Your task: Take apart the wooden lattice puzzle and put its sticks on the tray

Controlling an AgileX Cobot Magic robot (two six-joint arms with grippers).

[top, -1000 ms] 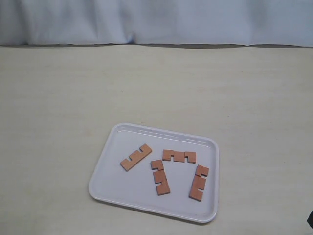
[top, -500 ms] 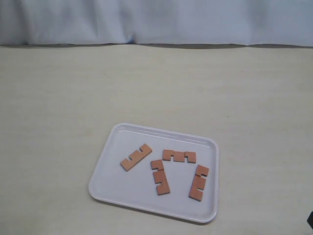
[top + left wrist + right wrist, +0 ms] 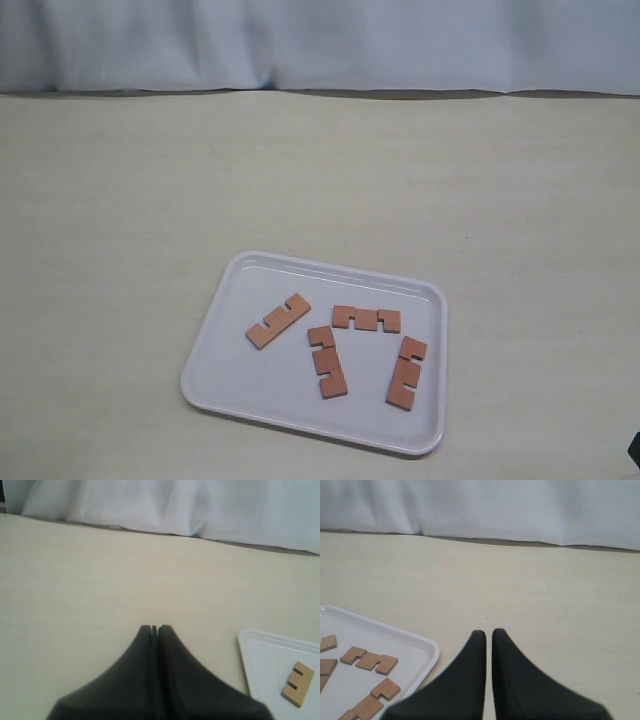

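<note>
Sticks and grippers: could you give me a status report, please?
Left gripper, right gripper: jaws shut, empty. Four sticks flat on tray, none interlocked. Nothing blocking seen.

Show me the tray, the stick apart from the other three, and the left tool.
tray (image 3: 225,385), exterior view, bare floor near left edge
stick lying apart (image 3: 277,321), exterior view, its middle
left tool (image 3: 154,628), left wrist view, between its closed tips
</note>
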